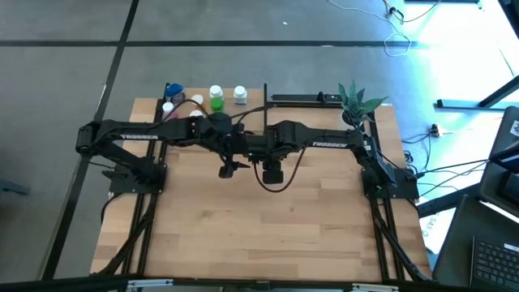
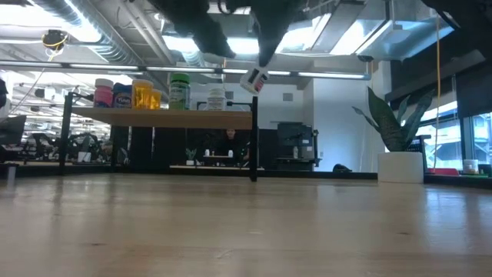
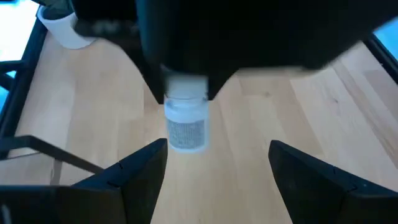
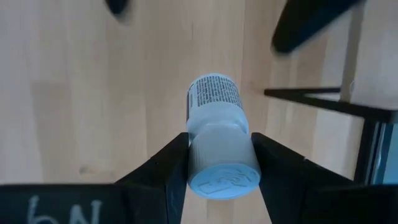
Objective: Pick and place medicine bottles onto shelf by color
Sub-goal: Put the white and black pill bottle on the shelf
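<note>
My right gripper (image 4: 221,163) is shut on a white medicine bottle (image 4: 214,102) over the middle of the table (image 1: 243,235), and in the low view the bottle (image 2: 255,79) hangs high above the tabletop. My left gripper (image 3: 217,168) stands open just to that bottle's left (image 3: 185,121), fingers apart from it. The two grippers (image 1: 231,169) (image 1: 273,172) meet at the table's centre. The shelf (image 2: 173,117) at the far left carries pink (image 2: 103,93), blue (image 2: 121,95), orange (image 2: 142,94), green (image 2: 179,91) and white (image 2: 216,98) bottles, each standing on its base. My right gripper pinches the white bottle's cap (image 4: 200,155) between its two fingers, one on each side of the cap. The fingers come from above, pointing steeply down. The bottle's body (image 4: 213,99) hangs below them, tilted, clear of the table.
A potted plant (image 1: 354,101) stands at the table's far right corner, its white pot (image 2: 400,165) showing in the low view. Black shelf posts (image 2: 254,131) rise at the shelf's right end. The near half of the tabletop (image 1: 259,243) lies in front of both arms.
</note>
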You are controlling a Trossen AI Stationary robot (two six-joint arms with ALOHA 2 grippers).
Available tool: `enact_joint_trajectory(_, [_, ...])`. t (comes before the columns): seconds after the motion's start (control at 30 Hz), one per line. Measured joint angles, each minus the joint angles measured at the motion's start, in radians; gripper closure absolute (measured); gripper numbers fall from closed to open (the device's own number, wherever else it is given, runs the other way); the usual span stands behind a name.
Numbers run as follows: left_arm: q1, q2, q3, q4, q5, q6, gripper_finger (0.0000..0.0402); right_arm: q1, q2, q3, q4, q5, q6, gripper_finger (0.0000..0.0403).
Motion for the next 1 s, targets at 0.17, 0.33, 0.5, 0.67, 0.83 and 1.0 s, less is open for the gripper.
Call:
enact_joint_trajectory(0.17, [0.001, 0.025, 0.002, 0.066, 0.005, 0.019, 0.0127, 0.017, -0.008, 0.029, 0.014, -0.001, -0.008, 0.0241])
enact_joint_trajectory(0.33, [0.001, 0.024, 0.002, 0.098, 0.046, 0.013, 0.0127, 0.025, -0.019, 0.029, 0.025, 0.0, -0.008, 0.0241])
enact_joint_trajectory(0.5, [0.001, 0.028, 0.002, 0.097, 0.047, -0.008, 0.0127, 0.025, -0.018, 0.029, 0.028, 0.0, -0.008, 0.0241])
enact_joint_trajectory(0.67, [0.001, 0.075, 0.002, 0.104, 0.045, -0.026, 0.0127, 0.025, -0.018, 0.029, 0.012, 0.0, -0.007, 0.0241])
enact_joint_trajectory(0.83, [0.011, 0.102, 0.002, 0.126, 0.038, -0.023, 0.0127, 0.024, -0.016, 0.028, 0.0, -0.001, -0.007, 0.0241])
enact_joint_trajectory(1.0, [0.016, 0.074, 0.002, 0.108, 0.002, -0.003, 0.0127, 0.025, -0.016, 0.028, 0.002, -0.001, -0.008, 0.0241])
